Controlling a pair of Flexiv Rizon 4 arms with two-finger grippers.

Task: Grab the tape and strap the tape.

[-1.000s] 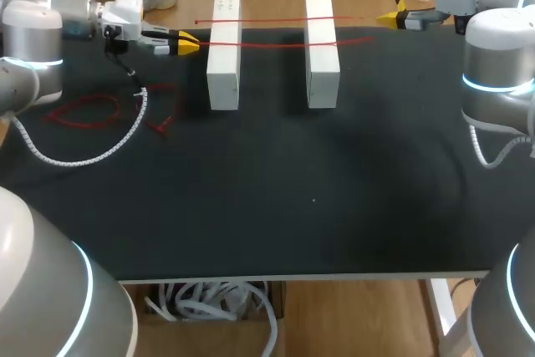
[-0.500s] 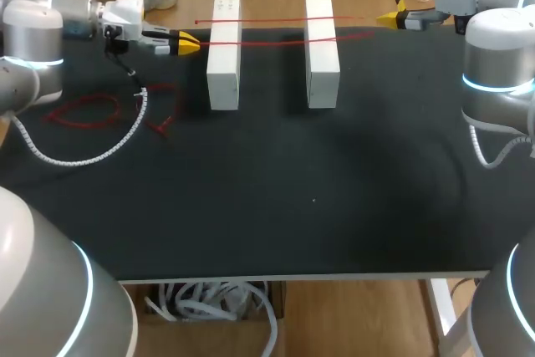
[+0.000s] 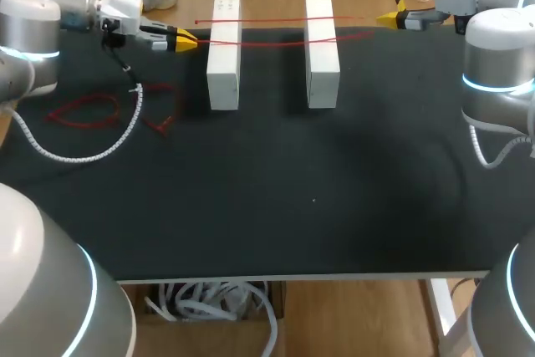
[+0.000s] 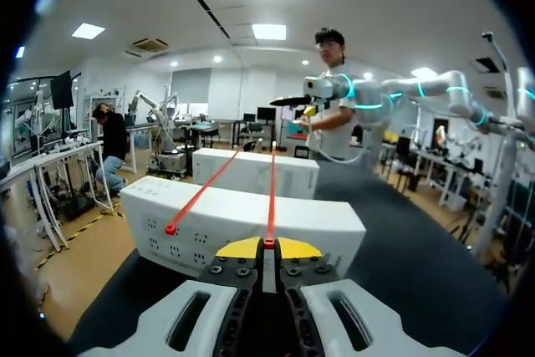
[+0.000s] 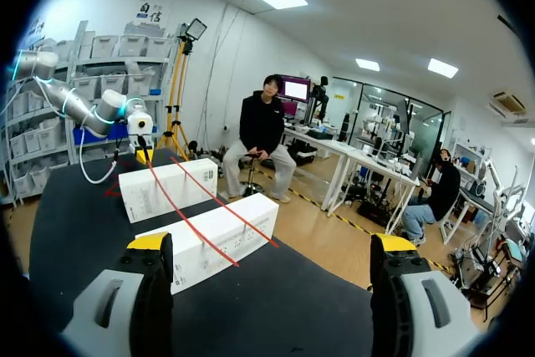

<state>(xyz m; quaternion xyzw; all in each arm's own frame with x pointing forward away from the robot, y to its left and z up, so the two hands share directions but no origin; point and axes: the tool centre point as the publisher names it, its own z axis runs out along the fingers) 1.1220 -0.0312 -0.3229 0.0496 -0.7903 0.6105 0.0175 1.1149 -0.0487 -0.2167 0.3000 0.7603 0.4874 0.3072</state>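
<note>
spanning two white boxes (image 3: 223,68), two red tapes (image 3: 276,40), left claw (image 3: 191,40) pinching one

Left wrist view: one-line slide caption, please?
Left end effector shut on red tape that runs over near white box and far white box.

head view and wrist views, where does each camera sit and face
Head view: above and behind, looking down on the table; both arms show.
Left wrist view: on the left arm, looking past the left end effector, shut on the red tape, at the white boxes.
Right wrist view: on the right arm, looking past the open right end effector the opposite way.
Both wrist views share boxes and tape.
</note>
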